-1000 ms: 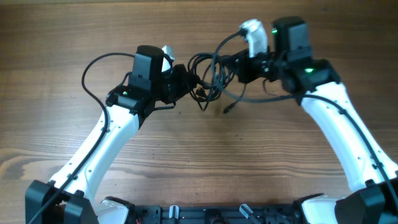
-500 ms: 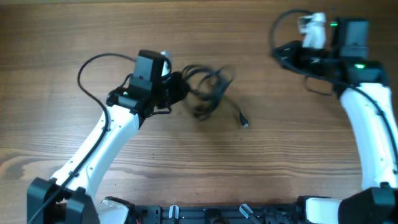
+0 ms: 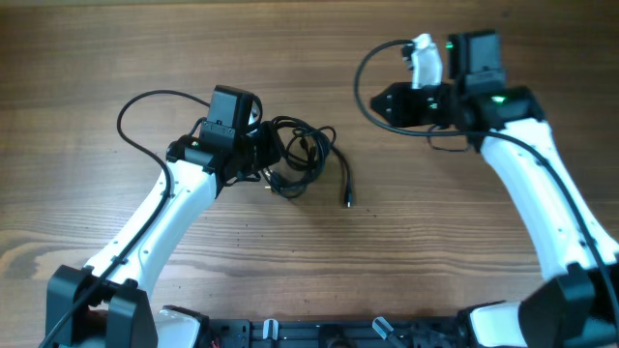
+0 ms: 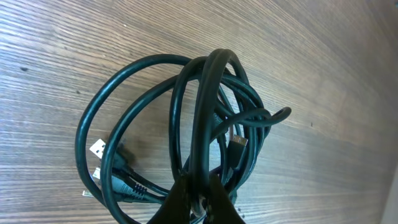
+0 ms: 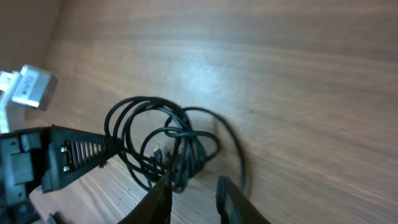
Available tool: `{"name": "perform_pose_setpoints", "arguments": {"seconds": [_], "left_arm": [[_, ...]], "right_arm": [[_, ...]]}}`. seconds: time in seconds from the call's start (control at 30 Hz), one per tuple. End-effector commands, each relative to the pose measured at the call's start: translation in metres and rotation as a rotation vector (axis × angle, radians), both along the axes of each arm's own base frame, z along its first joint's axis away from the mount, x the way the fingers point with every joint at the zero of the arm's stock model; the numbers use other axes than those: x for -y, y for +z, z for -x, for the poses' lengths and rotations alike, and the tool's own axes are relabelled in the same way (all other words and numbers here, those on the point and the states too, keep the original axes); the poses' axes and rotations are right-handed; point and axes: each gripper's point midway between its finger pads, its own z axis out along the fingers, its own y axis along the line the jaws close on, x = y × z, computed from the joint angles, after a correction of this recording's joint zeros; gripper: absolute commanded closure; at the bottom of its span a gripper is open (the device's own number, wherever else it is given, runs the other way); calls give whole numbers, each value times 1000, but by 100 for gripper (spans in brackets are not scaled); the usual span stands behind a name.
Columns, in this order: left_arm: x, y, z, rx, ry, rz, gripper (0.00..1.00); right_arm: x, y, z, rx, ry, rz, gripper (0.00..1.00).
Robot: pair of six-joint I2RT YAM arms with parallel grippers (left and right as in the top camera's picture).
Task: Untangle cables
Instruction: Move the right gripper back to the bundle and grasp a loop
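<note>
Risk: left fingers [image 4: 174, 208] clamped on one cable strand; right fingers [image 5: 233, 199] apart, empty. I judged pull could tighten tangle.

A brown wood-grain table [image 3: 309, 261] fills the view; a black bar [image 3: 319, 334] with small clips lies along its near edge.

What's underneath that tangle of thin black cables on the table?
Only the brown wooden table shows through the loops of the tangle of thin black cables. Where strands cross thickly, and beneath the left gripper pinching one strand, the surface is covered.
</note>
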Motion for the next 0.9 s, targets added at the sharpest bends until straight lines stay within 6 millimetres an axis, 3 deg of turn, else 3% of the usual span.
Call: {"name": "perform_pose_setpoints", "arguments": {"seconds": [0.0, 0.23, 0.4, 0.57, 0.87], "left_arm": [[11, 6, 7, 9, -84, 32, 96], [25, 9, 19, 89, -326, 12, 96], [25, 9, 18, 98, -340, 5, 96], [25, 9, 18, 98, -340, 5, 96], [25, 9, 18, 98, -339, 5, 96]], "right_arm": [[-30, -19, -4, -62, 33, -27, 69], [-46, -35, 1, 65, 251, 70, 62], [-46, -39, 8, 93, 328, 107, 62], [-61, -40, 17, 204, 496, 153, 58], [-81, -88, 28, 354, 851, 265, 62]]}}
